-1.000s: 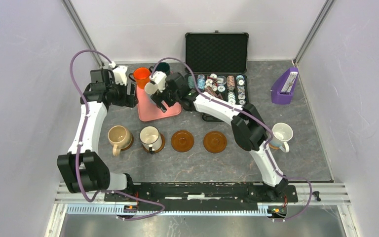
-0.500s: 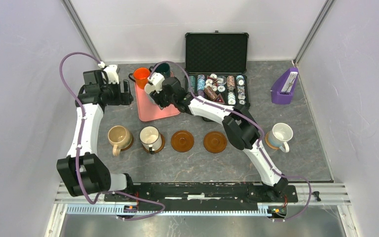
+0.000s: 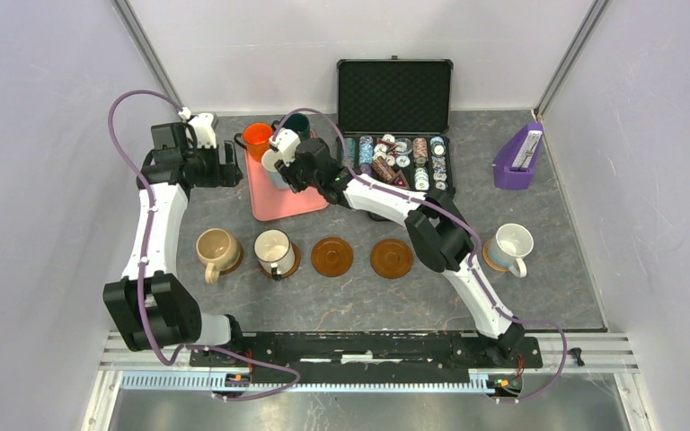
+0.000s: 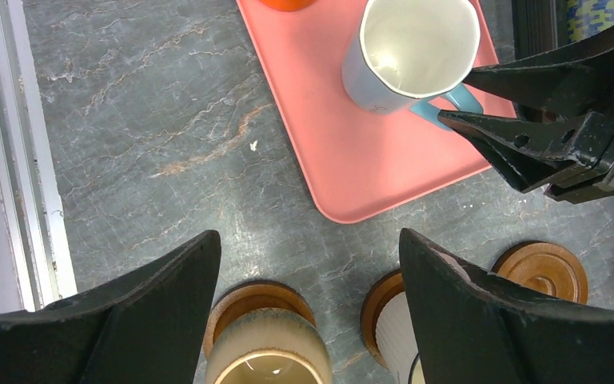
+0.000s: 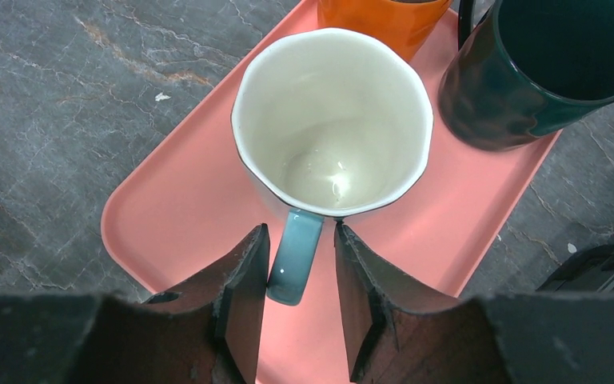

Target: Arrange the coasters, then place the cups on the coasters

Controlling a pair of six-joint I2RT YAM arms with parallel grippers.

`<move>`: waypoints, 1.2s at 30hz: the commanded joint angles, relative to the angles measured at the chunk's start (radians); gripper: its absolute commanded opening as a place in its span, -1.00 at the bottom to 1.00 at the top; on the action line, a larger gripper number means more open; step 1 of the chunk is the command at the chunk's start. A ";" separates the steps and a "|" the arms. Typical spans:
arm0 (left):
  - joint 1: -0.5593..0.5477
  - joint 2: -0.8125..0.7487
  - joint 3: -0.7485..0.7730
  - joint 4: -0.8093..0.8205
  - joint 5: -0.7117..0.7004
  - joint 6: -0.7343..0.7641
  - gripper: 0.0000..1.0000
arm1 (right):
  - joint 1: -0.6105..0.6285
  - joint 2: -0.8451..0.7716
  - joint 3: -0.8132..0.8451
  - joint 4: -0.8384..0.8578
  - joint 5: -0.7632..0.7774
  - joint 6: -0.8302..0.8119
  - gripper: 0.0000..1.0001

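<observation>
A light blue mug [image 5: 332,120] stands upright on the pink tray [image 5: 176,216], its handle pointing at my right gripper [image 5: 301,232]. The jaws straddle that handle: one finger touches it, a slim gap remains at the other, so it is open. An orange mug [image 3: 257,136] and a dark green mug [image 3: 296,121] share the tray. The tan mug [image 3: 216,247], the white dark-rimmed mug [image 3: 273,249] and a white mug [image 3: 512,242] each sit on a coaster. Two brown coasters [image 3: 331,256] [image 3: 391,258] lie bare. My left gripper [image 4: 308,236] hovers wide open, holding nothing, left of the tray.
An open black case of poker chips [image 3: 395,157] sits behind the right arm, close to the tray. A purple box [image 3: 518,154] stands at the back right. Pale walls and a metal frame close in the table on three sides.
My right gripper slid onto the tray toward the light blue mug and its jaws narrowed round the handle. The left gripper barely moved, staying left of the tray.
</observation>
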 commanded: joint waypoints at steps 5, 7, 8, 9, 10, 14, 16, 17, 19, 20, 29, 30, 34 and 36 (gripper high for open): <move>0.007 0.025 0.058 0.007 0.023 -0.039 0.76 | -0.013 0.008 0.021 0.033 -0.024 -0.022 -0.14; 0.007 0.034 0.065 0.007 0.028 -0.039 0.76 | -0.013 0.006 0.017 0.026 -0.022 -0.031 -0.03; 0.007 0.039 0.072 0.007 0.031 -0.039 0.75 | -0.013 0.006 0.017 0.026 -0.017 -0.036 -0.03; 0.008 0.042 0.075 0.007 0.033 -0.040 0.75 | -0.013 0.006 0.015 0.026 -0.011 -0.041 -0.03; 0.007 0.047 0.080 0.007 0.035 -0.041 0.75 | -0.014 0.008 0.015 0.026 -0.007 -0.046 -0.03; 0.007 0.064 0.095 0.005 0.043 -0.035 0.75 | -0.014 0.010 0.004 0.026 0.004 -0.056 -0.03; 0.007 0.073 0.107 0.003 0.037 -0.029 0.74 | -0.015 0.013 -0.006 0.030 0.006 -0.056 -0.05; 0.007 0.077 0.112 0.003 0.035 -0.025 0.75 | -0.015 0.013 -0.009 0.031 0.006 -0.056 -0.05; 0.006 0.086 0.123 0.001 0.038 -0.021 0.74 | -0.015 0.014 -0.008 0.026 0.006 -0.054 -0.08; 0.007 0.090 0.127 -0.001 0.039 -0.020 0.74 | -0.015 0.013 -0.007 0.021 0.005 -0.054 -0.09; 0.007 0.116 0.146 -0.006 0.077 -0.035 0.73 | -0.025 -0.096 -0.082 0.026 -0.036 -0.039 -0.74; 0.007 0.115 0.147 -0.006 0.083 -0.039 0.73 | -0.025 -0.113 -0.096 0.030 -0.038 -0.039 -0.78; 0.008 0.117 0.147 -0.006 0.088 -0.045 0.72 | -0.026 -0.164 -0.135 0.002 -0.025 -0.043 -0.99; 0.007 0.116 0.143 -0.005 0.090 -0.046 0.72 | -0.025 -0.181 -0.149 -0.037 -0.025 -0.049 -1.00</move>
